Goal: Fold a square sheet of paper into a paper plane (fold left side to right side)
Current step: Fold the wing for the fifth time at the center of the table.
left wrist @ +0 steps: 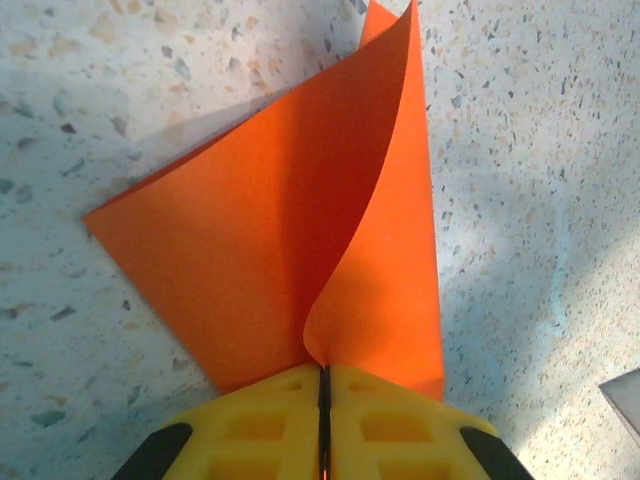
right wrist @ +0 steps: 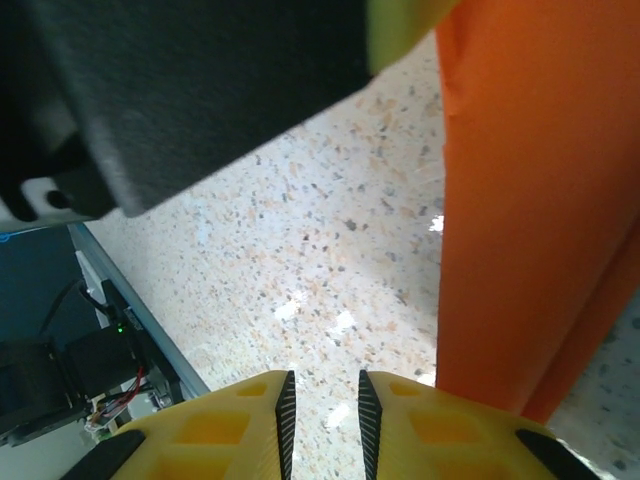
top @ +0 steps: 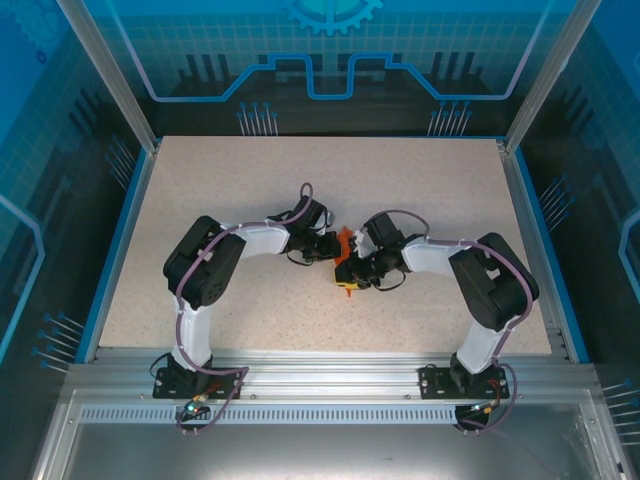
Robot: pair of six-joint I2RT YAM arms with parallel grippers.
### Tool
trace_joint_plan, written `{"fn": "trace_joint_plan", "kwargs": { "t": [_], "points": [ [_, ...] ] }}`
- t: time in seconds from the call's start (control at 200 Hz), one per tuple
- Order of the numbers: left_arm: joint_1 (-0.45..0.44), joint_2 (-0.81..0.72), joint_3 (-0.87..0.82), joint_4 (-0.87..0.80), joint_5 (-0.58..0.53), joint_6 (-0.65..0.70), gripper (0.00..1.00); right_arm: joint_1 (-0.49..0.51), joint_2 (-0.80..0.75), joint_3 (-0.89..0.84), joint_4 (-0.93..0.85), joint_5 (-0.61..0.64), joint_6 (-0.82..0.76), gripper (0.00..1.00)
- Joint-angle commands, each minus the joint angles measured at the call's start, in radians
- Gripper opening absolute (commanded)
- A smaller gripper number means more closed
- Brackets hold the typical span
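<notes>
The orange-red sheet of paper is lifted off the table, one flap curling over to the right and its pointed end away from the camera. My left gripper is shut on its near edge, the yellow fingers pressed together on the paper. In the top view the paper stands between the two wrists at the table's middle, with the left gripper beside it. My right gripper is open with a narrow gap and bare table between its fingers. The paper hangs just right of its right finger.
The speckled table spreads wide around both arms. In the right wrist view the left arm's dark body looms close overhead, and the table's left edge with a metal rail lies beyond. Blue panels wall the cell.
</notes>
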Motion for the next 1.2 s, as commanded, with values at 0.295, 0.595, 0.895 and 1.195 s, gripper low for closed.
{"fn": "trace_joint_plan", "kwargs": {
  "t": [0.295, 0.595, 0.895, 1.195],
  "points": [
    [0.013, 0.042, 0.03, -0.057, -0.056, 0.027, 0.11, 0.021, 0.037, 0.004, -0.038, 0.029, 0.008, 0.26],
    [0.028, 0.048, 0.039, -0.068, -0.079, 0.032, 0.1, 0.032, 0.039, 0.016, -0.041, 0.027, 0.009, 0.27],
    [0.037, 0.05, 0.042, -0.072, -0.077, 0.051, 0.1, 0.035, -0.042, 0.064, -0.173, 0.111, -0.069, 0.28],
    [0.042, 0.049, 0.044, -0.075, -0.076, 0.057, 0.1, 0.062, -0.148, 0.134, -0.375, 0.358, -0.173, 0.3]
  ]
}}
